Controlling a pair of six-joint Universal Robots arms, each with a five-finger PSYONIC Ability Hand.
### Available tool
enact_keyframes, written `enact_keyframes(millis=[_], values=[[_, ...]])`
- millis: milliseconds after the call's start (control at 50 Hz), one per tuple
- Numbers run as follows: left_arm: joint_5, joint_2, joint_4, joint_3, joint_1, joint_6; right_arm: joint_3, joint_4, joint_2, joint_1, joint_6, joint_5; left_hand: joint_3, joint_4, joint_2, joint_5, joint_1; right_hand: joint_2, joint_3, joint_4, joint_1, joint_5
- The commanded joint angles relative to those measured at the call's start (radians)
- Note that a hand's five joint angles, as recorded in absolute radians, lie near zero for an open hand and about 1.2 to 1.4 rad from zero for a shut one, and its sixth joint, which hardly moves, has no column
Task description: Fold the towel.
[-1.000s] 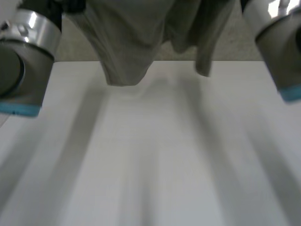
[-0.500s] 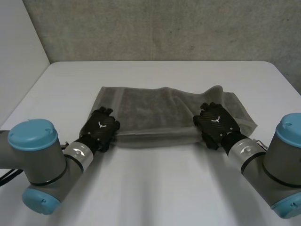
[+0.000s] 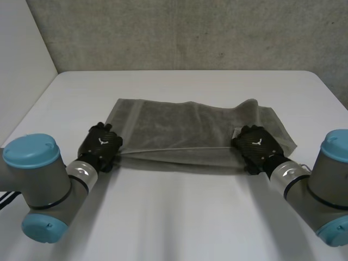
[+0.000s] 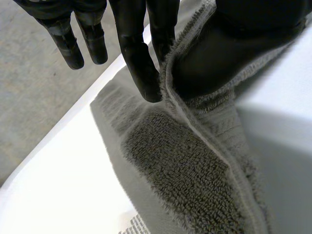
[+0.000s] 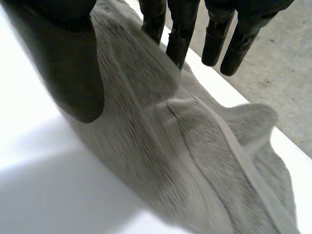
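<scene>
The grey towel [image 3: 185, 133] lies on the white table [image 3: 179, 217], doubled over with its loose edges toward me and its right end rumpled. My left hand [image 3: 102, 145] is at the near left corner. In the left wrist view its thumb and a finger [image 4: 141, 73] pinch the towel's [image 4: 195, 175] hemmed edge between them. My right hand [image 3: 256, 144] rests at the near right corner. In the right wrist view its fingers [image 5: 178, 39] are straight and stand apart from the thumb, with the towel [image 5: 195, 146] lying loose beneath them.
The table's far edge [image 3: 179, 71] runs along a grey wall. Its left edge slants away at the far left. Bare tabletop stretches between my two arms in front of the towel.
A second ago the towel hung close in front of the head camera; now it lies on the table. Since half a second ago both hands moved outward and the right hand's fingers have opened.
</scene>
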Motion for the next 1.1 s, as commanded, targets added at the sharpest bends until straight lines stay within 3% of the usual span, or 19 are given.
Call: enact_keyframes(millis=[20, 400, 840, 1100], values=[[-0.033, 0.020, -0.003, 0.002, 0.037, 0.007, -0.007, 0.000, 0.002, -0.060, -0.061, -0.024, -0.042, -0.056, 0.058, 0.041, 0.099, -0.040, -0.051, -0.078, -0.001, 0.001], [-0.035, 0.081, -0.054, -0.029, 0.060, -0.001, -0.035, 0.228, -0.061, -0.136, -0.109, -0.075, -0.042, -0.056, 0.058, 0.041, 0.099, 0.013, -0.051, -0.078, 0.052, 0.054], [-0.027, 0.084, -0.057, -0.052, 0.048, -0.003, -0.058, 0.018, 0.028, -0.123, -0.089, -0.083, -0.042, -0.056, 0.058, 0.041, 0.099, 0.101, -0.051, -0.078, 0.140, 0.143], [-0.029, 0.086, -0.057, -0.054, 0.046, -0.003, -0.131, 0.001, 0.136, -0.119, -0.015, -0.083, -0.042, -0.056, 0.056, 0.039, 0.097, 0.095, -0.051, -0.078, 0.134, 0.137]])
